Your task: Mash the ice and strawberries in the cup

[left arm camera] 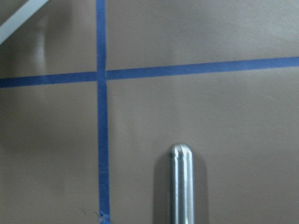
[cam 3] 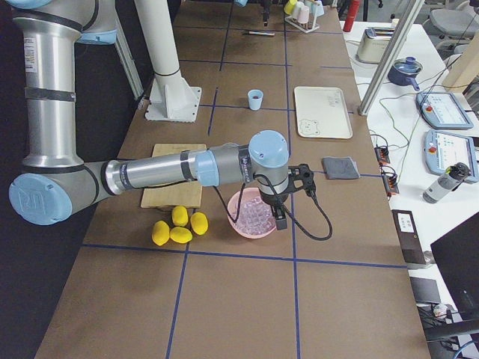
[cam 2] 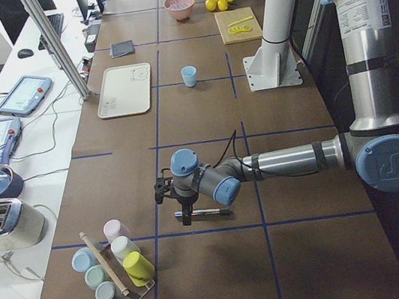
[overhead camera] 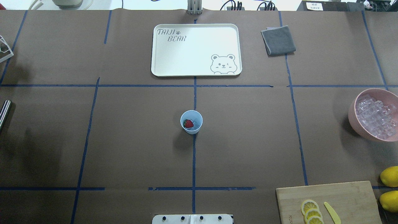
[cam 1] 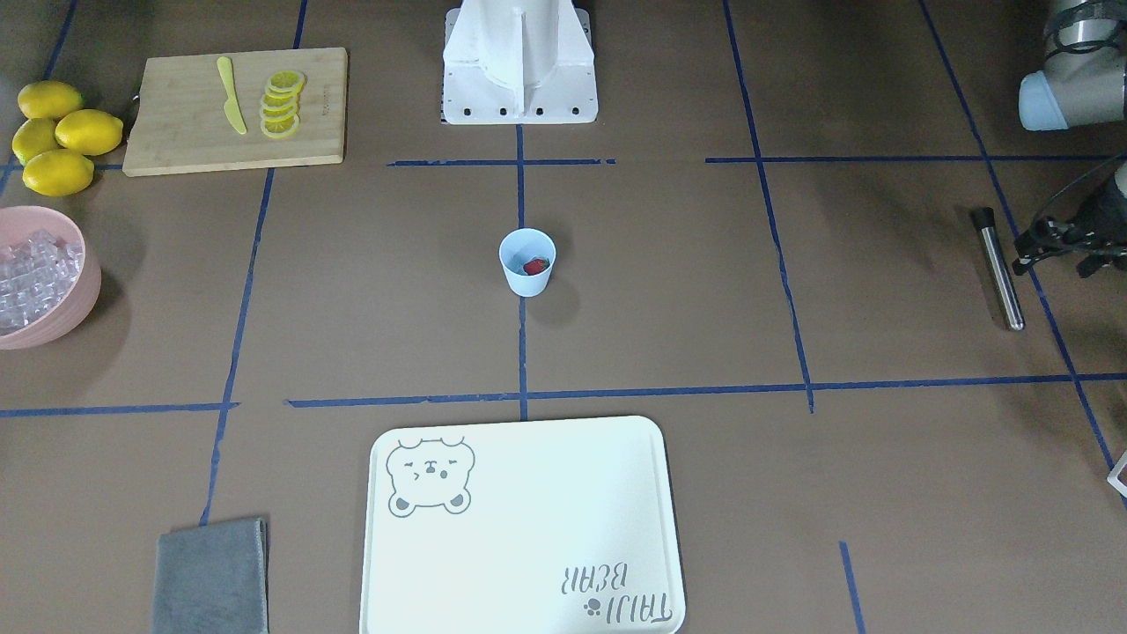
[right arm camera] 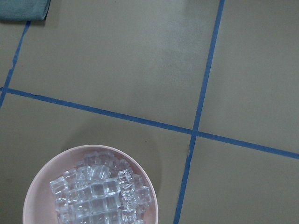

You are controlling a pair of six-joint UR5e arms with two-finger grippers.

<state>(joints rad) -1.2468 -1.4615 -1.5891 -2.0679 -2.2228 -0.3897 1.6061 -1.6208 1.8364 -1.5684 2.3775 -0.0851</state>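
The light-blue cup (cam 1: 526, 262) stands upright at the table's middle and also shows in the overhead view (overhead camera: 191, 122). One red strawberry (overhead camera: 187, 123) lies inside it. The ice (right arm camera: 100, 193) is piled in a pink bowl (overhead camera: 353, 115) at the robot's right. A steel rod (cam 1: 1001, 269) lies on the table at the robot's left. My left gripper (cam 1: 1021, 251) hovers right beside the rod, open and empty. My right gripper (cam 3: 293, 196) hangs over the pink bowl's edge. It shows only in the exterior right view, open and empty.
A white bear tray (overhead camera: 196, 49) and a grey cloth (overhead camera: 278, 40) lie on the far side. A cutting board (cam 1: 233, 110) holds lemon slices and a yellow knife, with lemons (cam 1: 57, 132) next to it. A rack of cups (cam 2: 116, 269) stands at the left end.
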